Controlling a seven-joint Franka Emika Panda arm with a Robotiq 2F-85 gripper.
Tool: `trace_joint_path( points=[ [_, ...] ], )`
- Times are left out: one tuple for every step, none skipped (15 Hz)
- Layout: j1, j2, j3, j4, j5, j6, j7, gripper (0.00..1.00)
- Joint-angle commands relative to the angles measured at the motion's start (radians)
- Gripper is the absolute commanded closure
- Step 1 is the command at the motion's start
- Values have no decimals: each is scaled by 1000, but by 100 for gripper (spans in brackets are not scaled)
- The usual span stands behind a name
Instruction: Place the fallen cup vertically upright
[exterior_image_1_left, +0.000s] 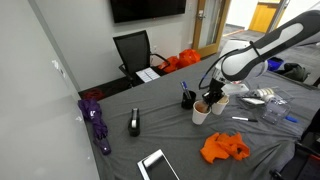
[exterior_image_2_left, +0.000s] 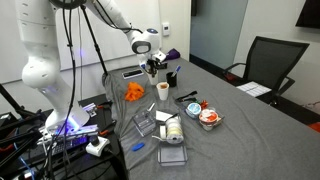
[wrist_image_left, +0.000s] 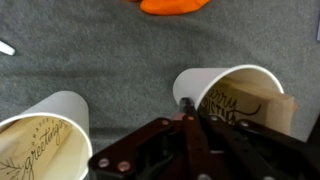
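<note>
Now | upright cup (wrist_image_left: 240, 95): tan wall, white rim | fingers (wrist_image_left: 186, 118) clamped on rim

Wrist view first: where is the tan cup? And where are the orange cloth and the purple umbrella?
Tan cup (wrist_image_left: 216, 88), wrist view, on its tan inside.
Orange cloth (exterior_image_1_left: 225, 148), an exterior view, on its middle.
Umbrella (exterior_image_1_left: 95, 118), an exterior view, on its folded canopy.
</note>
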Motion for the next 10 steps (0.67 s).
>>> trace_joint_path(
  points=[
    [-37, -66, 14, -86, 43, 1, -86, 99],
    [-40, -66, 15, -96, 55, 18, -96, 99],
    [-39, -63, 13, -105, 62, 35, -97, 99],
    [-37, -59, 12, -109, 69, 44, -97, 99],
    [-39, -53, 15, -112, 83, 58, -99, 99],
    [-37, -48, 14, -115, 89, 67, -94, 99],
    [-37, -43, 16, -117, 101, 80, -92, 99],
    [-38, -37, 18, -116, 112, 93, -88, 99],
    [-38, -33, 19, -113, 121, 99, -86, 99],
    [-39, -29, 20, -111, 131, 108, -84, 99]
  ],
)
